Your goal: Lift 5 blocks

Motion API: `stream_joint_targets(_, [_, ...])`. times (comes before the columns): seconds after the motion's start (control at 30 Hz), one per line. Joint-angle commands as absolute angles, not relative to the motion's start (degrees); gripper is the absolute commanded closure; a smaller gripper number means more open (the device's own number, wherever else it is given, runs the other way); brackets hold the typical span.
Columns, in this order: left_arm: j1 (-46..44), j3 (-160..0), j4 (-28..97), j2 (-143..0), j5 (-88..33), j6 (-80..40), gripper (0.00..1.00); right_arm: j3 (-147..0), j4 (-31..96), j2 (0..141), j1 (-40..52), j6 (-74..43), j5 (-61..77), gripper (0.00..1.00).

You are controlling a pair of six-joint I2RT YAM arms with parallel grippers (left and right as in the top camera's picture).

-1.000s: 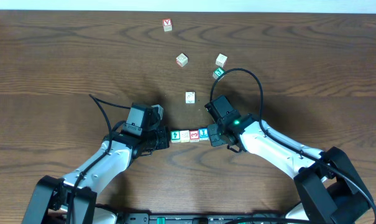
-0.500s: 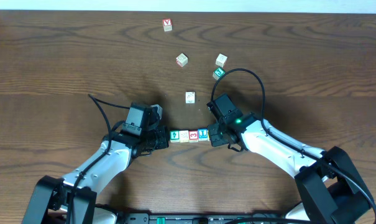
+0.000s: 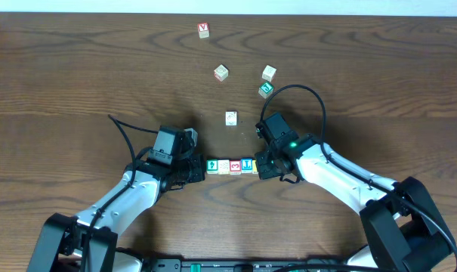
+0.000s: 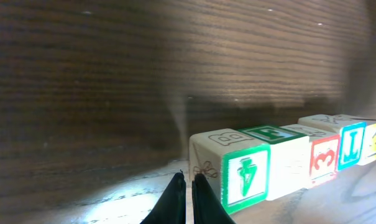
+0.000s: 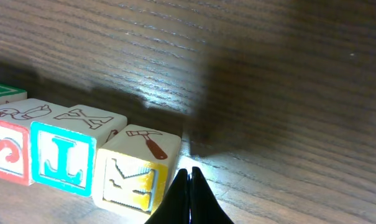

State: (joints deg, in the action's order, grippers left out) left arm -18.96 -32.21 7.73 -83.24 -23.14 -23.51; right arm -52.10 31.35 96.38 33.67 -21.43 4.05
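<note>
Left gripper (image 4: 189, 186): fingers closed to a thin slit, nothing between them. Tips low over the table (image 3: 62, 75), at the outer end face of the green block (image 4: 243, 168); touching or just short of it, cannot tell. Right gripper (image 5: 189, 180): likewise pinched closed and empty, tips just beside the outer face of the yellow block (image 5: 135, 171).

Between the two: row of blocks (image 3: 230, 165), five end to end, faces touching, flat on the table. Order from left gripper to right gripper: green block, cream block (image 3: 223, 165), red "3" block (image 3: 235, 165), blue block (image 3: 246, 164), yellow block.

Long axis of the row: along the line joining the two grippers, across the table, roughly parallel to its near edge. One end toward each gripper. Neither arm nearer overall; each at its own end.

Judgement: next move likely an endwise squeeze from both sides, then a level lift. Turns on both pushes keeping in line with the row axis. Risk with off-axis pressure: buckling at the middle joints.

Loose cubes (image 3: 231, 118): well apart, farther up the table, not in the way.
</note>
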Motion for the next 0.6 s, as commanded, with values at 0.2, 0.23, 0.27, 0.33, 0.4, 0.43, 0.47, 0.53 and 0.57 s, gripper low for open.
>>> stream_joint_targets(0.2, [-19.0, -32.0, 8.1, -83.1, -21.6, -18.2, 0.93, -52.1, 31.5, 96.7, 33.4, -21.1, 8.5, 0.99])
stream_joint_targets(0.23, [-19.0, -32.0, 8.1, -83.1, -21.7, -17.6, 0.93, -52.1, 31.5, 96.7, 33.4, -21.1, 9.0, 0.99])
stream_joint_targets(0.27, [-19.0, -32.0, 8.1, -83.1, -21.6, -17.6, 0.93, -52.1, 31.5, 96.7, 33.4, -21.1, 9.3, 0.99])
stream_joint_targets(0.33, [-19.0, -32.0, 8.1, -83.1, -21.7, -17.5, 0.93, -52.1, 31.5, 96.7, 33.4, -21.1, 9.3, 0.99])
stream_joint_targets(0.4, [-19.0, -32.0, 8.1, -83.1, -22.1, -17.1, 0.93, -52.1, 31.6, 96.7, 33.4, -21.1, 9.3, 0.99])
stream_joint_targets(0.43, [-19.0, -32.0, 8.1, -83.1, -22.3, -17.1, 0.93, -52.1, 31.6, 96.7, 33.4, -21.1, 9.3, 0.99])
stream_joint_targets(0.47, [-19.0, -32.0, 8.1, -83.1, -23.0, -16.7, 0.93, -52.1, 31.6, 96.7, 33.4, -21.1, 9.4, 0.99])
stream_joint_targets(0.53, [-19.0, -32.0, 8.1, -83.1, -23.9, -16.5, 0.93, -52.1, 31.7, 96.7, 33.4, -21.1, 9.6, 0.99])
stream_joint_targets(0.57, [-19.0, -32.0, 8.1, -83.1, -24.1, -16.5, 0.93, -52.1, 31.7, 96.7, 33.4, -21.1, 9.8, 0.99])
